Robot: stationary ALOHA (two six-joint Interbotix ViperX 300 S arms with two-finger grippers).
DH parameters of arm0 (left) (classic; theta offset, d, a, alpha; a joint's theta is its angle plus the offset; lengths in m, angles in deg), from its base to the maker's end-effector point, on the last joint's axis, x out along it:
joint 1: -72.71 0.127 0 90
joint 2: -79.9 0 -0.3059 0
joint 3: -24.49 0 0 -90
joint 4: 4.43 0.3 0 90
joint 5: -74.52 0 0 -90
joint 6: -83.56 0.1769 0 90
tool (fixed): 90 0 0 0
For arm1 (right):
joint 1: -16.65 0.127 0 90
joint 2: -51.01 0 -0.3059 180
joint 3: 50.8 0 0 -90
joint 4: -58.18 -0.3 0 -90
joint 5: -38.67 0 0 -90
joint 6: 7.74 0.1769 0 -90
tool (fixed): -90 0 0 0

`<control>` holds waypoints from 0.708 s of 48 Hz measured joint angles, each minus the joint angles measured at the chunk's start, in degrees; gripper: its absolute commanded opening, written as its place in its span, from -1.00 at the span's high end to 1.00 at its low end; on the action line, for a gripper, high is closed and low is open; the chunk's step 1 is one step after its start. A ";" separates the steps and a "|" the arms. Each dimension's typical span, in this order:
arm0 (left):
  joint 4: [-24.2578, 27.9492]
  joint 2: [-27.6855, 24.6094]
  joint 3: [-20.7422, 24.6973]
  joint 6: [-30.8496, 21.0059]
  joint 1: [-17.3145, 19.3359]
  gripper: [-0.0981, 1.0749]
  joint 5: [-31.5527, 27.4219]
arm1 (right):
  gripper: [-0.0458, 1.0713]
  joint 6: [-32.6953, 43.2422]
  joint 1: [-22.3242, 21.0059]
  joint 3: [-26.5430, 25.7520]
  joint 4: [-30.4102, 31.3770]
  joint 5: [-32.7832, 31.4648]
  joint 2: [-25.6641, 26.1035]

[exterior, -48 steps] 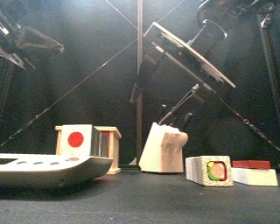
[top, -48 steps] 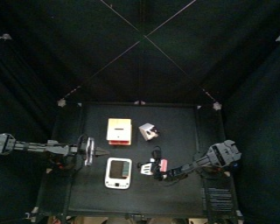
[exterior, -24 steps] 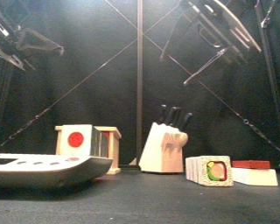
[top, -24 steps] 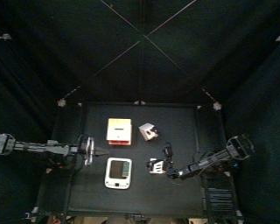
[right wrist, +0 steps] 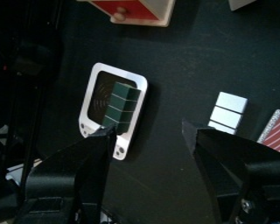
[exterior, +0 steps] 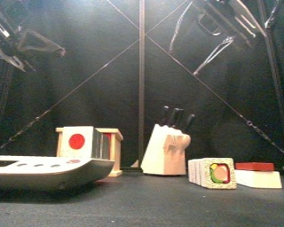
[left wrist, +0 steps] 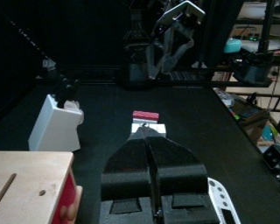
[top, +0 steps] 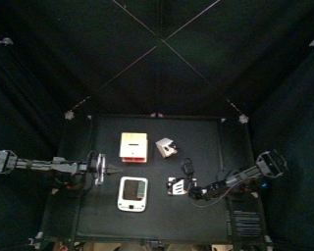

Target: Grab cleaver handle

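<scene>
jaws on my right gripper point(right wrist: 154, 136) stand wide apart and hold nothing; it hangs high over the right side of the table point(top: 206, 137), well above everything; in its own camera the thing between the jaws is the white scale point(right wrist: 113, 109), not the thing i want; so the first thing that could go wrong is that i go straight down from here and close on the scale.

as best i can tell, the cleaver handle point(exterior: 256, 166) is one of the short dark ones near the back middle of the table; it sticks up out of the pale knife block; i cannot tell which way the handle points from up high, it is too small there.

the handle is short, so my wide jaws could catch the knife block too, or only the block; then it might tip or slip out when i lift.

another dark handle stands just beside the cleaver; if i come in from that side i could knock it over or grab it by mistake.

the cleaver looks light; one jaw landing first could push it away, maybe toward the back edge; i think the wrist should line up over it first, then go down slowly.

my left gripper point(left wrist: 150, 140) hangs high at the left with its jaws pressed together, holding nothing; it points across the table but is well apart from the cleaver, so i do not think it gets in the way.
</scene>
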 measured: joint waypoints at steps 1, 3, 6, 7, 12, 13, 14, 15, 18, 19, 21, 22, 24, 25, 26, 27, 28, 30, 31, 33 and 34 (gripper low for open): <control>0.00 0.09 0.00 0.09 0.00 0.86 0.00 | -0.74 -0.62 -0.18 -0.26 -0.35 -0.18 0.18; 0.00 0.09 0.00 0.09 0.18 0.86 0.00 | -0.74 -2.20 -0.62 -0.70 -1.05 -0.35 0.53; 0.00 0.09 -0.09 0.00 0.35 0.86 0.00 | -0.74 -4.48 -1.05 -1.14 -2.29 -1.05 1.05; 0.00 0.00 -0.18 0.09 0.35 0.86 0.00 | -0.74 -5.36 -1.23 -1.41 -2.64 -1.49 1.23; 0.00 0.00 -0.18 0.09 0.53 0.86 0.00 | -0.74 -9.14 -2.11 -2.11 -4.66 -3.52 2.11; 0.00 0.09 -0.18 0.09 0.62 0.86 0.00 | -0.74 -9.67 -2.29 -2.29 -5.01 -3.87 2.20; 0.00 0.09 -0.18 0.09 0.62 0.86 0.00 | -0.74 -10.55 -2.46 -2.46 -5.45 -4.31 2.37; 0.00 0.00 -0.18 0.09 0.62 0.86 0.00 | -0.74 -11.07 -2.64 -2.64 -5.71 -4.66 2.46; 0.00 0.00 -0.18 0.00 0.70 0.86 0.00 | -0.74 -13.71 -3.25 -3.25 -6.86 -5.80 2.72; 0.00 0.00 -0.18 0.09 0.70 0.86 0.00 | -0.74 -14.41 -3.34 -3.43 -7.21 -6.06 2.81; 0.00 0.09 -0.26 0.09 0.70 0.86 0.00 | -0.74 -15.73 -3.78 -3.87 -7.73 -6.50 2.81; 0.00 0.00 -0.18 0.09 0.79 0.86 0.00 | -0.74 -16.61 -4.04 -4.13 -8.26 -6.68 2.81; 0.00 0.09 -0.18 0.09 0.79 0.86 0.00 | -0.74 -17.75 -4.48 -4.48 -8.79 -7.03 2.81; 0.00 0.00 -0.18 0.09 0.79 0.86 0.00 | -0.74 -18.72 -4.75 -4.75 -9.23 -7.21 2.81; 0.00 0.09 -0.18 0.09 0.79 0.86 0.00 | -0.74 -19.34 -5.01 -4.92 -9.58 -7.38 2.81; 0.00 0.09 -0.18 0.09 0.79 0.86 0.00 | -0.74 -20.04 -5.27 -5.19 -9.93 -7.47 2.81; 0.00 0.09 -0.26 0.09 0.79 0.86 0.00 | -0.74 -20.65 -5.54 -5.36 -10.28 -7.65 2.81; 0.00 0.09 -0.26 0.09 0.79 0.86 0.00 | -0.74 -22.15 -6.15 -5.89 -11.16 -7.91 2.90; 0.00 0.00 -0.18 0.09 0.79 0.86 0.00 | -0.74 -22.85 -6.42 -6.15 -11.51 -8.09 2.81; 0.00 0.00 -0.18 0.09 0.79 0.86 0.00 | -0.74 -24.52 -6.86 -6.59 -12.22 -8.53 2.81; 0.00 0.00 -0.26 0.09 0.79 0.86 0.00 | -0.74 -25.40 -7.21 -6.86 -12.48 -8.70 2.81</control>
